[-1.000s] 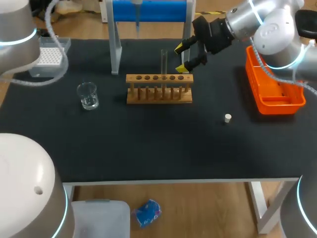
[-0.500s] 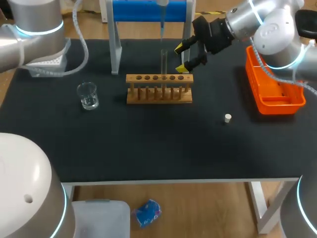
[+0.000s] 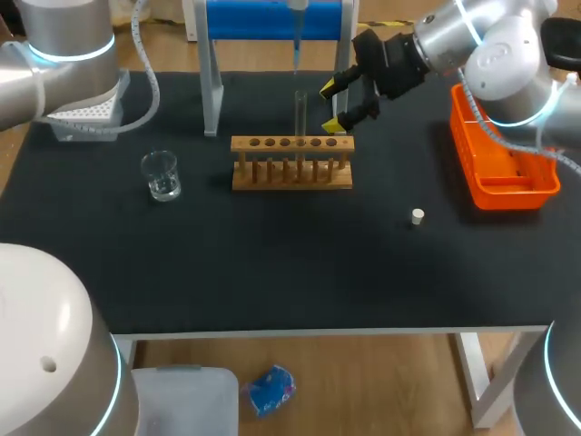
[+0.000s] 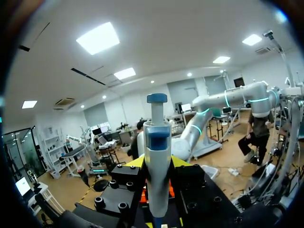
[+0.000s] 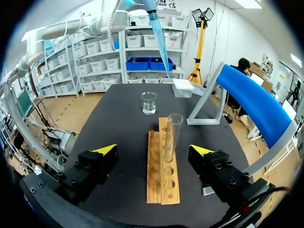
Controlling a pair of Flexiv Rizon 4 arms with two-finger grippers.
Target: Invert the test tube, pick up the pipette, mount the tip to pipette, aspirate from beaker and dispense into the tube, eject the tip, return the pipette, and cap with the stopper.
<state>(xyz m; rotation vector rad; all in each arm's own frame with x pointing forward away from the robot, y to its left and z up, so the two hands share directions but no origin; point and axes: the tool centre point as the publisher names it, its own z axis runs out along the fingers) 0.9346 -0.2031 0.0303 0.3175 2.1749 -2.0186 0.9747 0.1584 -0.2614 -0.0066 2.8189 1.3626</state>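
**Pipette up high, tube waiting below**

Far on my left sits the tip box [image 3: 91, 107], close to the back edge of the table [image 3: 272, 263]. I think I am done with it, since the pipette has a tip on. A bit nearer to me is the beaker [image 3: 162, 175], standing alone with bare table all round it.

Next comes the blue stand [image 3: 211, 91]. Its leg is just left of the rack [image 3: 290, 163], so I must not swing wide that way.

My left gripper [image 4: 157, 166] is squeezed tight on the pipette [image 4: 156, 190] and holds it straight up and down. I hold it that way so the tip [image 3: 296, 50] points down. The tip hangs above the test tube [image 3: 300, 113] and is not inside it. I cannot tell if it lines up with the mouth.

The test tube stands up straight in the rack with its open end on top, ready for water. I think the squirting step comes next, and going straight down looks like the safe way.

My right gripper [image 5: 156, 151] is wide open and holds nothing. It waits by the tube, one finger out to each side, touching nothing. It could steady the tube there.

The little stopper [image 3: 417, 216] lies on open table, well away from the rack and easy to grab. The orange bin [image 3: 472, 173] sits by the right edge, I guess for the used tip.
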